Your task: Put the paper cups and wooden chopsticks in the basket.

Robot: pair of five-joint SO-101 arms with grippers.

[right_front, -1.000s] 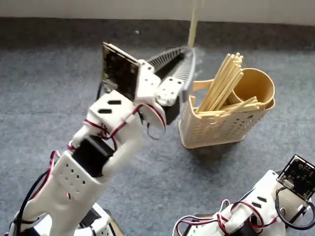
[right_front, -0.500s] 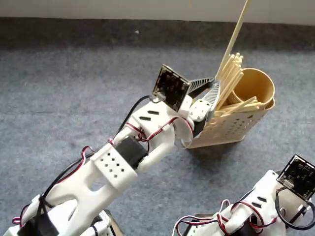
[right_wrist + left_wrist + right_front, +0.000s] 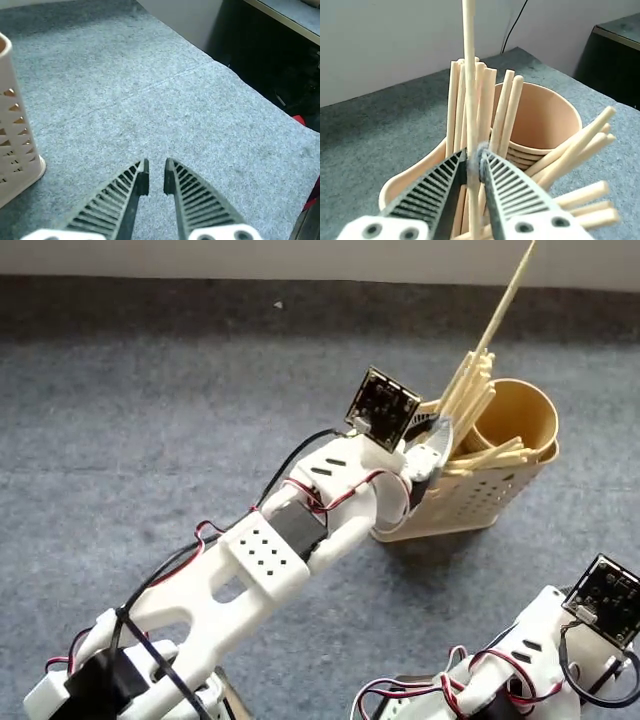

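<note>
Two arms: the left arm (image 3: 270, 550) stretches from the near left across to the basket at the far right; the right arm (image 3: 545, 665) sits folded at the near right corner.
Left gripper (image 3: 472, 157): positioned over the left rim of the basket, its jaws loosening around a single chopstick.
Held chopstick (image 3: 468, 75): loosely gripped low on its shaft, with the upper length rising above the basket and leaning toward the far right in the high view (image 3: 505, 305). The lower end runs down among the sticks in the basket; whether it touches the bottom cannot be told.
Basket (image 3: 470, 505): cream, perforated wall, standing upright on the table at the far right.
Paper cups (image 3: 540, 120): nested in a stack, mouth up, inside the right part of the basket.
Chopsticks (image 3: 507, 110): a bundle stands inside the basket, leaning against the left side of the cups; several more (image 3: 575, 150) lie slanted across the near rim in front of the cups.
Right gripper (image 3: 156, 175): hovers low over bare table, jaws parted by a narrow gap, nothing between them. The basket wall (image 3: 12, 135) is near, to its left, and apart from it.
Table (image 3: 150, 440): covered in grey felt.
</note>
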